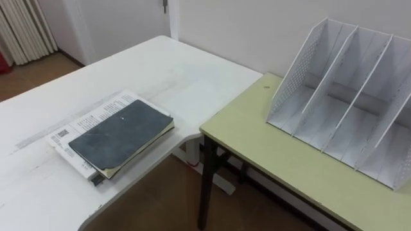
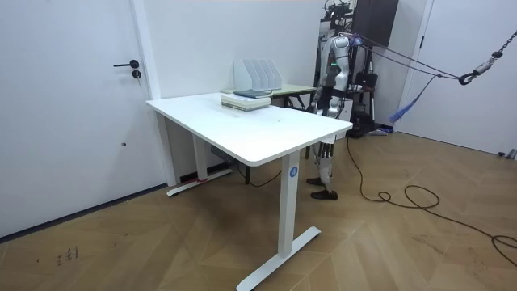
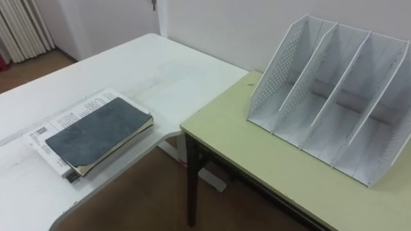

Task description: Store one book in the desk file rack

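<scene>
Fingers cannot be read: the robot is far off and small in the room view, so whether they are spread or curled I cannot tell. It stands at the far end of the white worktop (image 1: 160,70), beside the green worktop (image 1: 276,160) that meets it at a corner.

In the eye views, the book (image 1: 121,136), dark grey, lies flat and closed on a printed booklet (image 1: 74,125) near the white worktop's near edge. One corner of the book overhangs the booklet towards the robot.

The rack (image 1: 350,96), white with perforated side walls, stands on the green worktop by the wall, its slots slanting open towards the robot. It is well apart from the book, with wooden floor (image 1: 160,199) showing in the gap between the two worktops.
</scene>
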{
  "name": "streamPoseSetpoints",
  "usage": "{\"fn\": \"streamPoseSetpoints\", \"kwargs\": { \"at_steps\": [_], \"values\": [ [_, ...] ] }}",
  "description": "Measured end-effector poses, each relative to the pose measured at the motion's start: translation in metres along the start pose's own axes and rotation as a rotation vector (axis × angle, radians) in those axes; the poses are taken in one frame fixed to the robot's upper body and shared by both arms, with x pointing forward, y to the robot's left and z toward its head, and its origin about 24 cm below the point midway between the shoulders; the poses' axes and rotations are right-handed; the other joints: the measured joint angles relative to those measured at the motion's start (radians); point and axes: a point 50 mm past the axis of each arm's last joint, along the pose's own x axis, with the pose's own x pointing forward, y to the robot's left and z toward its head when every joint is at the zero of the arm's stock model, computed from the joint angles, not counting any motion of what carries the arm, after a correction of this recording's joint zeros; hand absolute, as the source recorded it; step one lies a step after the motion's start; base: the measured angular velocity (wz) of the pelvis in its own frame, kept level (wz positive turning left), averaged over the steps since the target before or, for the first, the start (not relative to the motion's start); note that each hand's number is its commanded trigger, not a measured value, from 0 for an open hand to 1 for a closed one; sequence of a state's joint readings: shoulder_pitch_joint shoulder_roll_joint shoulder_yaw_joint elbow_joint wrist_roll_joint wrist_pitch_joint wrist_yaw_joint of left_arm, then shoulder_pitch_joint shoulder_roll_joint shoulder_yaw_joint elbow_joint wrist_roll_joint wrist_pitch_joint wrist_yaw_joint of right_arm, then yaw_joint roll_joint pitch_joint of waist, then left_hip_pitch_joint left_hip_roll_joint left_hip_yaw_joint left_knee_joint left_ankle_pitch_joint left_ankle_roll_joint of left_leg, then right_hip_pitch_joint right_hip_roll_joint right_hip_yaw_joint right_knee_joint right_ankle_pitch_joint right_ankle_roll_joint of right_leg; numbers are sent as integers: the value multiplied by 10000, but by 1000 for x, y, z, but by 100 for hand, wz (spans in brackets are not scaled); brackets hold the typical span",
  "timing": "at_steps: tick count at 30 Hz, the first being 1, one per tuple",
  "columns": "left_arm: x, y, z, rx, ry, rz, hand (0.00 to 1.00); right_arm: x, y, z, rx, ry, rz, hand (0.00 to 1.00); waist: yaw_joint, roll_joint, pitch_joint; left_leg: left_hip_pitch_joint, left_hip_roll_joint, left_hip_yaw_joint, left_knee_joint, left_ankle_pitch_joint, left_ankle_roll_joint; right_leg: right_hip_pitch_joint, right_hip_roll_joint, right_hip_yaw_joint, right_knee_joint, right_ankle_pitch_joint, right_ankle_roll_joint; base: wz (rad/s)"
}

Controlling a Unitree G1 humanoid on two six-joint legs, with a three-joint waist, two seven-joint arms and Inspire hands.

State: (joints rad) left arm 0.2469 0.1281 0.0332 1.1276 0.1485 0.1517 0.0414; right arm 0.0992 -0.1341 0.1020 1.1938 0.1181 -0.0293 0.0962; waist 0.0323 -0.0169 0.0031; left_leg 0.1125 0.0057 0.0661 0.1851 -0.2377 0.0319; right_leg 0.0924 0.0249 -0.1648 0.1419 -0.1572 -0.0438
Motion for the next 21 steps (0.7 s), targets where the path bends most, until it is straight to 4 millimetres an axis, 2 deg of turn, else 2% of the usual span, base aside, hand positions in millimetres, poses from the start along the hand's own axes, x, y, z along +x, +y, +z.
{"fn": "streamPoseSetpoints", "kwargs": {
  "at_steps": [7,10,13,15,17,21],
  "values": [
    [0,3,5,-68,-244,451,0,0,1,-2,95,37,-108,0,-6,3,0,109,2,-10,-44,-1,0,131,18,22,-78,2,-5,0],
    [0,5,14,55,-610,564,0,0,1,0,62,-38,-118,0,-10,3,0,111,-1,-16,-52,-1,0,123,12,22,-80,0,-3,0],
    [-2,9,30,237,-1366,866,0,0,1,1,43,-142,-177,0,-15,20,5,68,-8,-47,-60,-1,0,88,7,1,-69,-2,-1,2],
    [-6,12,51,218,-2363,1218,0,0,0,2,-61,-241,-281,0,-102,26,5,3,-31,-114,-44,2,4,64,0,-38,-64,-1,-1,7],
    [-10,13,65,259,-3119,1381,0,0,0,4,-127,-342,-308,0,-211,43,4,2,-46,-116,-44,2,4,65,4,-34,-67,-1,-1,0],
    [-16,5,89,1830,-4346,1444,0,0,-1,7,-135,-540,-383,0,-412,81,-11,-16,-87,-111,-112,5,8,16,14,27,-60,-1,-1,0]
  ]
}}
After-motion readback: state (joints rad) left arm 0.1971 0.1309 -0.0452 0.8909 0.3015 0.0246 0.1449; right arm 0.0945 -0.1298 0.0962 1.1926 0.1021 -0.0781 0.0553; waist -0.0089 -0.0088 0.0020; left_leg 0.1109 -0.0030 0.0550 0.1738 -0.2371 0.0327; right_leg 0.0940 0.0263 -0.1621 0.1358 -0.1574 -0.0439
